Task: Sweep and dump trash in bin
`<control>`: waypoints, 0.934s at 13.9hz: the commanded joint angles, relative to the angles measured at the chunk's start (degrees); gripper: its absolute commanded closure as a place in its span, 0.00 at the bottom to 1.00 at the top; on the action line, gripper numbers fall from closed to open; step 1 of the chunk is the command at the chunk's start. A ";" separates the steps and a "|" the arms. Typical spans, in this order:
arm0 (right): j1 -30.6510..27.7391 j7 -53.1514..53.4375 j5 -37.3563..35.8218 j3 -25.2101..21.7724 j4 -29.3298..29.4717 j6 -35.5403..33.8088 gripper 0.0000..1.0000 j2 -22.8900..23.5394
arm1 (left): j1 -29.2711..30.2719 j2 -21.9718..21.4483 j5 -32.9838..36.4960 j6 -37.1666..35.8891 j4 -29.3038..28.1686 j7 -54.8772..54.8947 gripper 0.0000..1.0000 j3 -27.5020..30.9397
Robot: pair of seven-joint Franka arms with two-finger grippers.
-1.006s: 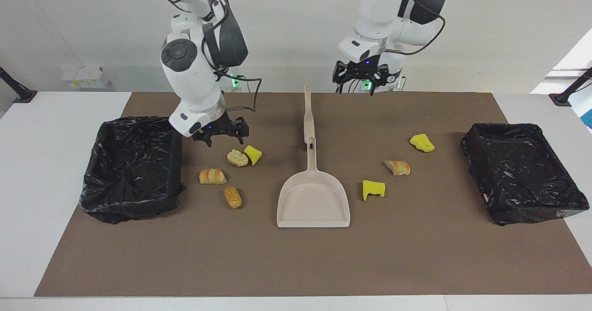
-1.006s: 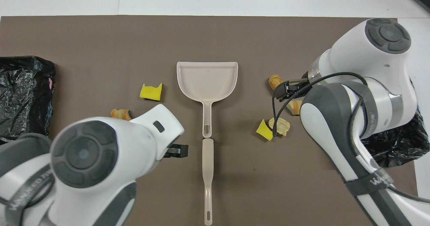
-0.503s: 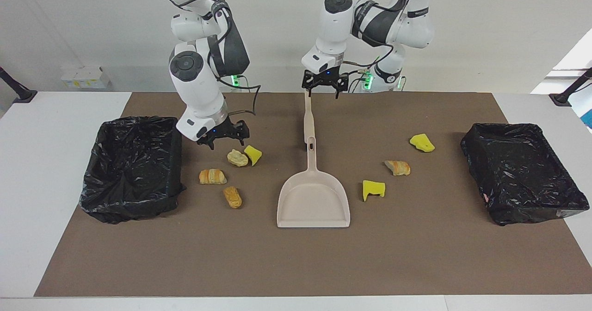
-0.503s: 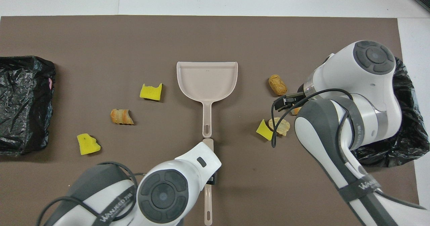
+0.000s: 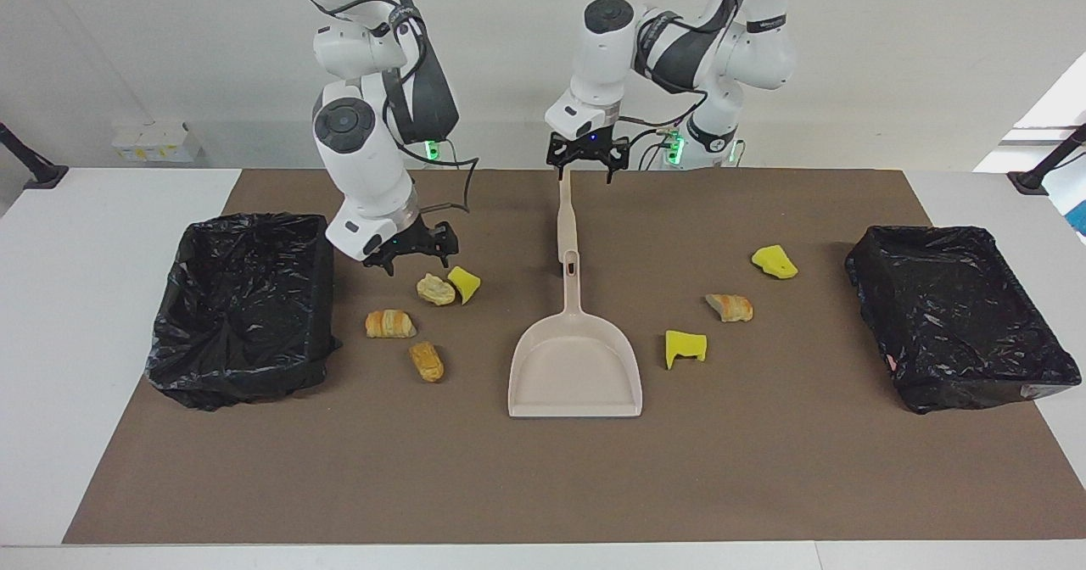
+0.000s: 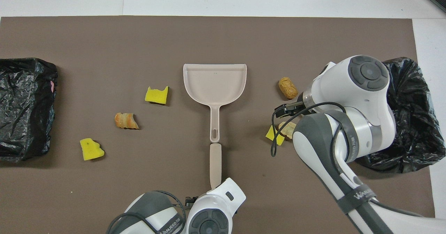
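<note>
Brown mat with seven pieces of trash, one dustpan [image 5: 575, 366], one brush [image 5: 565, 214], two black-lined bins.

Facing view: all seven pieces show, three yellow chunks [image 5: 685, 347] and four tan pastry bits [image 5: 389, 324], four toward the right arm's end, three toward the left arm's. The right gripper [image 5: 411, 249] hangs open and empty over the mat beside a bin [image 5: 242, 307]. The left gripper [image 5: 585, 161] hangs open and empty over the brush handle's tip. Overhead view: the right arm [image 6: 348, 122] hides one pastry bit and part of another; the left arm [image 6: 209, 213] covers the brush handle's end and its own gripper.
</note>
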 commanded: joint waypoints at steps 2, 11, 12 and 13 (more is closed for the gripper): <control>-0.40 -1.18 0.98 0.02 -1.61 0.95 0.00 -1.28 | -1.71 0.08 -1.40 1.35 -1.71 0.26 0.12 0.87; -0.49 -1.18 0.98 0.02 -2.31 0.95 0.00 -1.54 | -2.59 1.06 -1.58 1.19 -1.01 0.26 0.93 0.95; -0.40 -1.36 0.98 0.02 -2.31 0.86 0.00 -1.54 | -2.42 1.06 -1.58 1.01 -0.92 0.18 0.98 1.04; -0.40 -1.36 0.90 0.02 -2.31 0.77 0.00 -1.63 | -2.15 0.89 -1.58 0.74 -0.75 0.26 1.00 1.04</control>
